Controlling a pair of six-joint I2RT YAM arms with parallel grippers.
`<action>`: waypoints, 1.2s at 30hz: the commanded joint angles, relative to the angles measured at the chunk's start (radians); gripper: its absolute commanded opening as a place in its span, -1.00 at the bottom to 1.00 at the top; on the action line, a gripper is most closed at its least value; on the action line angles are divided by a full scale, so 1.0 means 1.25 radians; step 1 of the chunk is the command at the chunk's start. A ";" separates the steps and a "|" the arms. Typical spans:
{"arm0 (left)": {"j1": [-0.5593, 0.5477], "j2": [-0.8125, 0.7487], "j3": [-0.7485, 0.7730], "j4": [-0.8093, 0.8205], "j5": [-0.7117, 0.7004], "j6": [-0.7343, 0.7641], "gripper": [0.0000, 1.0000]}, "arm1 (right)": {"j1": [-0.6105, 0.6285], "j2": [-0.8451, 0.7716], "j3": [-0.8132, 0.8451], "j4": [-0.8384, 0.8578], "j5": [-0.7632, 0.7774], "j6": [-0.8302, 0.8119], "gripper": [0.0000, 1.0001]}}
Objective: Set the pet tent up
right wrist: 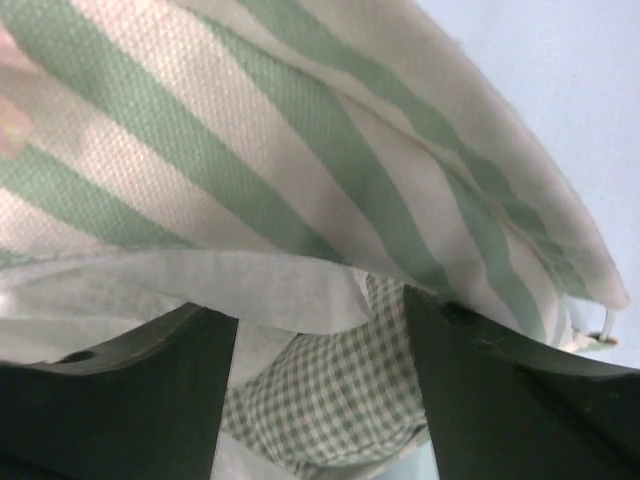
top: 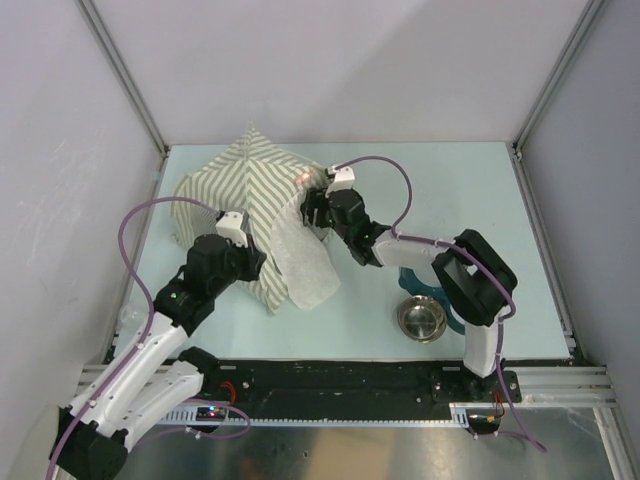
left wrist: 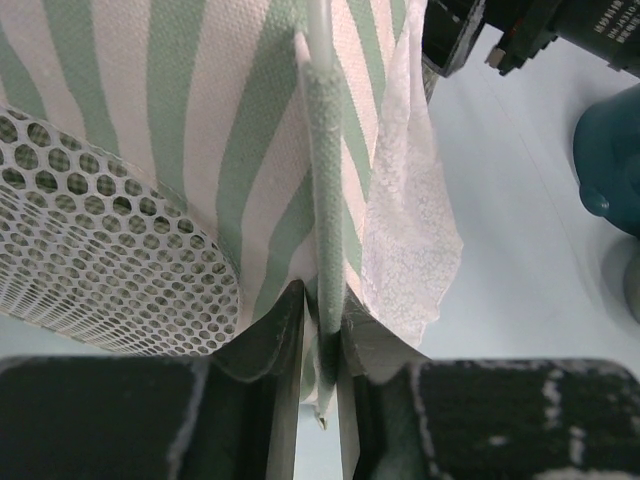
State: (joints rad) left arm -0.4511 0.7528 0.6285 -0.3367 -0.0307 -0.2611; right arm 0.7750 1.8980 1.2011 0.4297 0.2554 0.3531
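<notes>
One seam [left wrist: 325, 200] of the pet tent [top: 250, 190] is pinched by left gripper [left wrist: 320, 345] for raising, right gripper [right wrist: 320, 340] is spread, a grab is probably needed next.

A pale blue-green surface [top: 480, 200] sits between plain greyish walls: far wall [top: 340, 60], left wall [top: 50, 150], right wall [top: 605, 150]. Aluminium posts [top: 120, 75] rise at the far corners. A black rail [top: 340, 380] runs along the near edge
</notes>
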 commanded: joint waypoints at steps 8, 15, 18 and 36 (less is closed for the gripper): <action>0.016 0.015 0.002 -0.001 -0.019 0.022 -0.60 | -0.018 0.007 0.095 -0.007 -0.010 -0.011 -0.87; 0.021 0.017 0.004 0.004 -0.057 0.033 -0.67 | -0.059 -0.147 0.167 -0.396 -0.179 0.059 -1.00; 0.021 0.009 0.004 0.003 -0.078 0.036 -0.66 | -0.078 -0.173 0.217 -0.518 -0.257 0.087 -1.00; 0.021 -0.029 -0.009 0.002 -0.232 0.050 -0.50 | -0.179 -0.077 0.459 -0.711 -0.864 0.360 -1.00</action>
State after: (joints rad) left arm -0.4397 0.7216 0.6209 -0.3408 -0.2287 -0.2306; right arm 0.5617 1.7985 1.7447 -0.5732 -0.5285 0.6044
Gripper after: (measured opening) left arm 0.246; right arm 0.010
